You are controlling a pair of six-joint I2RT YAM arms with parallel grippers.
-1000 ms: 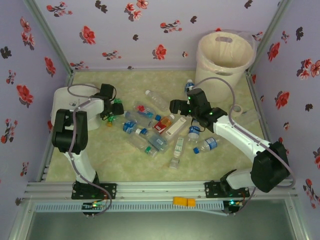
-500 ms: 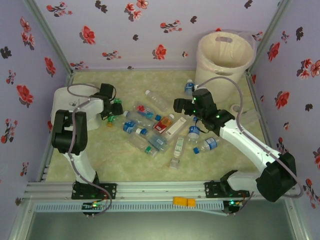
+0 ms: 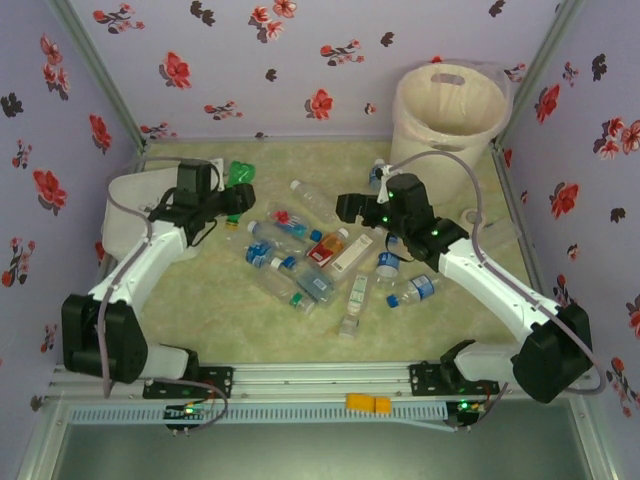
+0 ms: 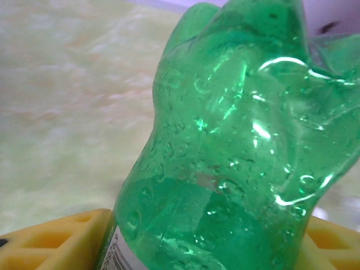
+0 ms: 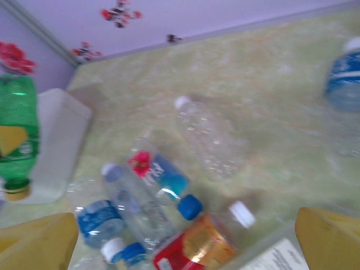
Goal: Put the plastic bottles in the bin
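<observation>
Above the table (image 3: 200,300), far left, the left claw (image 3: 240,192) pinches a green bottle (image 3: 238,173), probably due a carry right to the bin (image 3: 440,165); the right claw (image 3: 342,207) hovers spread.

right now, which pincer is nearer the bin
Right. The right pincer hangs just left of the bin and its base; the left pincer, gripping a green bottle, is much farther left.

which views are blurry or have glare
left wrist: the green bottle sits very close, with bright glare streaks on it, and the table behind it is soft; right wrist: blurred all over, the orange-red bottle smeared; top external: evenly lit and fairly sharp.
</observation>
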